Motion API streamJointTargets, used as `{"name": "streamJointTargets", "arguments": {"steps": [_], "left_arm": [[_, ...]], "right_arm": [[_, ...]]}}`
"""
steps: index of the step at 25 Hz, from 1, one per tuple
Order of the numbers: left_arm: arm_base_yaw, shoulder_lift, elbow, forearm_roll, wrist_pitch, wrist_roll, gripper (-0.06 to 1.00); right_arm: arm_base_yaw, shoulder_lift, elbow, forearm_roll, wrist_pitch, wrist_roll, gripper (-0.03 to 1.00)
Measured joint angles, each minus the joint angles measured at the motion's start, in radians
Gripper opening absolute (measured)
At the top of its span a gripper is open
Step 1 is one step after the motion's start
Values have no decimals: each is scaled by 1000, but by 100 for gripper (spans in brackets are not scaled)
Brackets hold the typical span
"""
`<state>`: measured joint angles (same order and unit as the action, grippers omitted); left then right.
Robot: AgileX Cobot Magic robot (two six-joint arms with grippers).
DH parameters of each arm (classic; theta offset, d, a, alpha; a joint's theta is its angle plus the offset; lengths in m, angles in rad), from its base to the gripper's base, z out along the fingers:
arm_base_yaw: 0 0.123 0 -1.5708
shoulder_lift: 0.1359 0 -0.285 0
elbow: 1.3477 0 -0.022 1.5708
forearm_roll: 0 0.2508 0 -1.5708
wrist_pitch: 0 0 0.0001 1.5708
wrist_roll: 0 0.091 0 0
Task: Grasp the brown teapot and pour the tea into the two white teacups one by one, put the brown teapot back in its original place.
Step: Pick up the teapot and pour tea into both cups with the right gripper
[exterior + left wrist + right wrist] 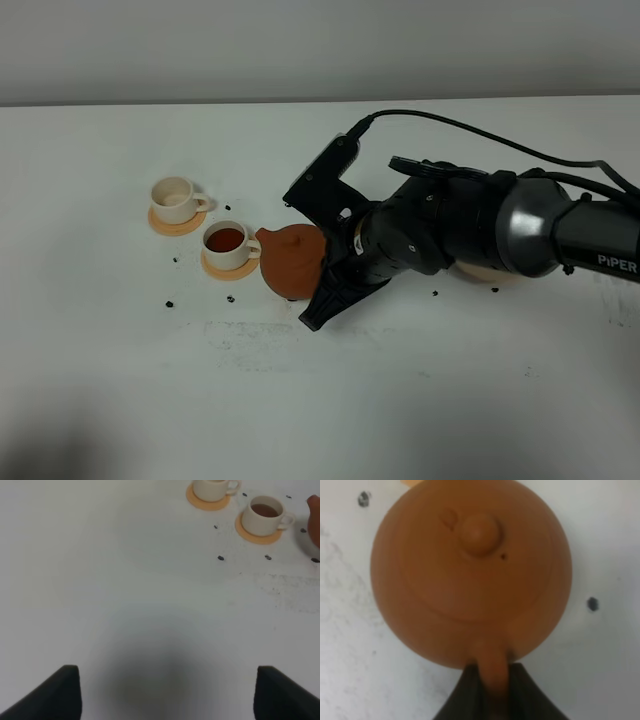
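right arm (520,225) stretched leftward over table (100,350); fingers (457,700) pinching brown teapot (292,262) handle

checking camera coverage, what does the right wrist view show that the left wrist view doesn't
Right wrist only: the brown teapot from above, its lid knob, its handle pinched by the right gripper. Left wrist only: the white teacup holding tea, the other white teacup, orange coasters, the open left gripper. Shared: teapot, white table, dark specks.
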<state>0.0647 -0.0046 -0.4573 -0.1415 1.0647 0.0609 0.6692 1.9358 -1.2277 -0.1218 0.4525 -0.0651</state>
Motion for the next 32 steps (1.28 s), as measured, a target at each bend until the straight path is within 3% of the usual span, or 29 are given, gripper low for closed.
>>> {"name": "streamJointTargets", "arguments": {"steps": [11,16,20,27,32], "left_arm": [[0,0,0,0,0,0,67],[0,0,0,0,0,0,67],[0,0,0,0,0,0,67],[0,0,0,0,0,-1,67],[0,0,0,0,0,-1,67]], "right_arm": [[-18,0,198,64,-268,3,9],[-18,-2,231,70,-317,3,9],[-18,-2,219,70,-298,3,9],[-26,-2,87,14,-106,3,9],[-48,-2,-28,-53,-34,3,9]]}}
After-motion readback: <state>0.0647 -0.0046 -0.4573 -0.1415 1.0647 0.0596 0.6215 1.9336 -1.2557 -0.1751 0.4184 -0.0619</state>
